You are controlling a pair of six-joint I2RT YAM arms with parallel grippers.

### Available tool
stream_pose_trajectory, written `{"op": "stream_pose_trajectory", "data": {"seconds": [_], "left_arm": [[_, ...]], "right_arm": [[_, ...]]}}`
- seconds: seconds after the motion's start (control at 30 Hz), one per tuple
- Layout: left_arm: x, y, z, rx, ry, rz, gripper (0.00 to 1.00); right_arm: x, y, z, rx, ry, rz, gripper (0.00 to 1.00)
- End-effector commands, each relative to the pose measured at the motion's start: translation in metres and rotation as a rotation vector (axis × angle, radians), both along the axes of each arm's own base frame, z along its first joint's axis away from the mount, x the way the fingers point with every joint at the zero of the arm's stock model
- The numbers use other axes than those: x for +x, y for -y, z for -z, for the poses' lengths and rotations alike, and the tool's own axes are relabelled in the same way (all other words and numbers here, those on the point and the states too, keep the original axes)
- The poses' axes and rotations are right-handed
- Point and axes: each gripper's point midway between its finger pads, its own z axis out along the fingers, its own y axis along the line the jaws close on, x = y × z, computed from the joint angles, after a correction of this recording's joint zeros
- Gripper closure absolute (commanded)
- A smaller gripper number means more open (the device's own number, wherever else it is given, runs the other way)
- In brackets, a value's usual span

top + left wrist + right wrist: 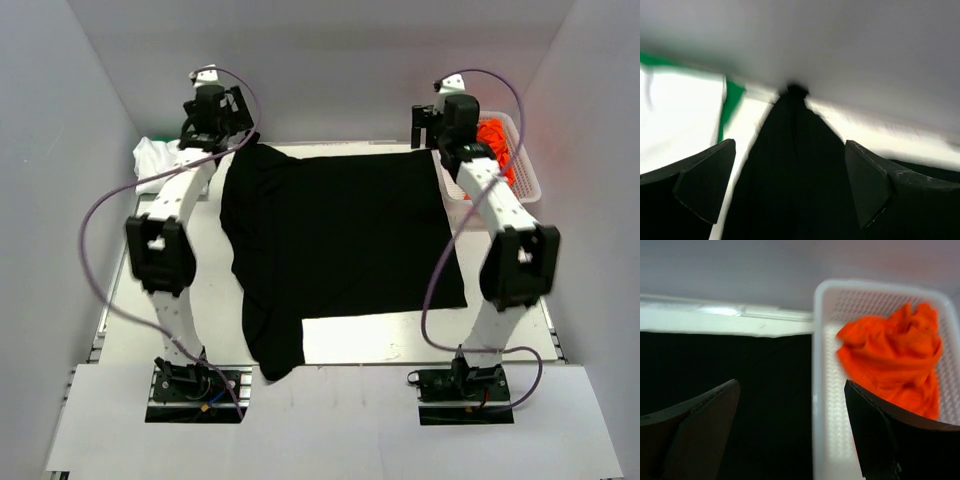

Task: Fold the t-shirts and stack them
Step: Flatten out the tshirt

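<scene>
A large black t-shirt [340, 240] lies spread across the table, its left side bunched and hanging toward the near edge. My left gripper [236, 130] is open at its far left corner. In the left wrist view the black cloth [795, 165] runs under and between the open fingers of that gripper [790, 185]. My right gripper [438, 132] is open at the far right corner. In the right wrist view that gripper [790, 430] hangs over the black shirt's edge [740, 370] and the basket rim. An orange shirt [895, 360] lies in the basket. A white shirt [158, 158] and a green shirt [732, 100] lie at the far left.
A white plastic basket [528, 170] stands at the far right and also shows in the right wrist view [825, 390]. White walls enclose the table on the left, right and back. Purple cables loop beside both arms.
</scene>
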Motion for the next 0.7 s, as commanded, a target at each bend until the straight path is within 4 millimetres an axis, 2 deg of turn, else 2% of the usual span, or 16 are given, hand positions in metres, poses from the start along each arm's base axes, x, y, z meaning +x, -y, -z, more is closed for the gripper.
{"op": "stream_pose_trajectory", "data": {"seconds": [0.0, 0.03, 0.07, 0.1, 0.13, 0.17, 0.2, 0.27, 0.3, 0.33, 0.37, 0.43, 0.47, 0.5, 0.57, 0.67], "left_arm": [[-0.096, 0.018, -0.047, -0.191, -0.084, 0.072, 0.0], [-0.123, 0.022, -0.008, -0.215, -0.208, 0.087, 0.0], [-0.142, 0.025, 0.001, -0.25, -0.248, 0.096, 0.0], [-0.165, 0.034, -0.01, -0.322, -0.246, 0.132, 0.0], [-0.189, 0.036, 0.029, -0.329, -0.352, 0.144, 0.0], [-0.204, 0.044, 0.04, -0.348, -0.398, 0.167, 0.0], [-0.225, 0.051, 0.063, -0.379, -0.483, 0.196, 0.0], [-0.251, 0.055, 0.083, -0.4, -0.576, 0.218, 0.0], [-0.267, 0.058, 0.108, -0.418, -0.65, 0.232, 0.0], [-0.271, 0.061, 0.112, -0.429, -0.653, 0.248, 0.0], [-0.267, 0.066, 0.115, -0.443, -0.627, 0.276, 0.0], [-0.272, 0.079, 0.126, -0.508, -0.637, 0.327, 0.0], [-0.265, 0.085, 0.12, -0.523, -0.59, 0.368, 0.0], [-0.263, 0.089, 0.125, -0.533, -0.599, 0.384, 0.0], [-0.258, 0.084, 0.136, -0.518, -0.612, 0.351, 0.0], [-0.258, 0.078, 0.161, -0.524, -0.671, 0.303, 0.0]], "right_arm": [[-0.06, -0.024, 0.005, 0.183, -0.088, -0.038, 0.1], [-0.102, -0.034, 0.021, 0.264, -0.142, -0.069, 0.1], [-0.116, -0.04, 0.025, 0.299, -0.156, -0.08, 0.1], [-0.136, -0.05, -0.009, 0.365, -0.08, -0.132, 0.1], [-0.165, -0.064, 0.04, 0.424, -0.212, -0.182, 0.1], [-0.176, -0.071, 0.046, 0.448, -0.235, -0.201, 0.1], [-0.189, -0.077, 0.043, 0.465, -0.241, -0.227, 0.1], [-0.221, -0.084, 0.073, 0.51, -0.336, -0.251, 0.1], [-0.233, -0.087, 0.089, 0.508, -0.384, -0.253, 0.1], [-0.238, -0.086, 0.096, 0.505, -0.404, -0.242, 0.1], [-0.247, -0.08, 0.116, 0.485, -0.448, -0.202, 0.1], [-0.25, -0.075, 0.128, 0.469, -0.468, -0.173, 0.1], [-0.25, -0.067, 0.14, 0.456, -0.486, -0.123, 0.1], [-0.252, -0.065, 0.147, 0.448, -0.501, -0.108, 0.1], [-0.249, -0.055, 0.161, 0.425, -0.529, -0.035, 0.1], [-0.247, -0.05, 0.176, 0.411, -0.567, 0.012, 0.1]]}}
